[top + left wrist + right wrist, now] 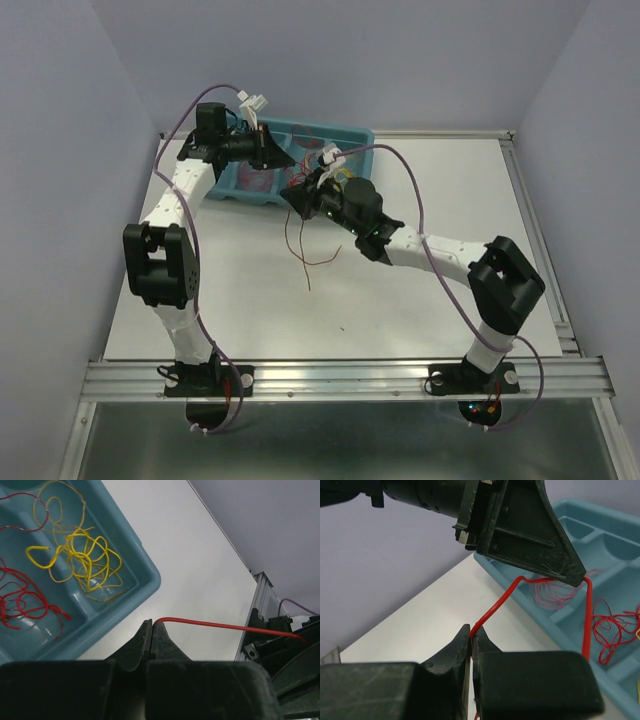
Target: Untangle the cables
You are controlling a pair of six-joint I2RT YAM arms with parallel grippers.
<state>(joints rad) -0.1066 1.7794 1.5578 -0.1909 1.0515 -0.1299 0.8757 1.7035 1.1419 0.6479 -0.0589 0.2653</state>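
A red cable (495, 611) runs taut between my two grippers. My left gripper (152, 623) is shut on it partway along its length beside the blue tray (145, 587); the cable (225, 626) stretches right toward the other gripper. My right gripper (471, 636) is shut on the same cable just below the left gripper's fingers (540, 545). In the top view the left gripper (272, 158) and right gripper (296, 197) are close together at the tray's front edge, with thin red strands (300, 250) dangling onto the table. Yellow cables (85, 555) and red cables (25, 600) lie curled in the tray.
The blue tray (350, 140) has several compartments and stands at the back of the white table (400, 310). Dark red loops (555, 591) and more red loops (615, 630) lie in its compartments. A metal rail (340, 375) edges the table's front.
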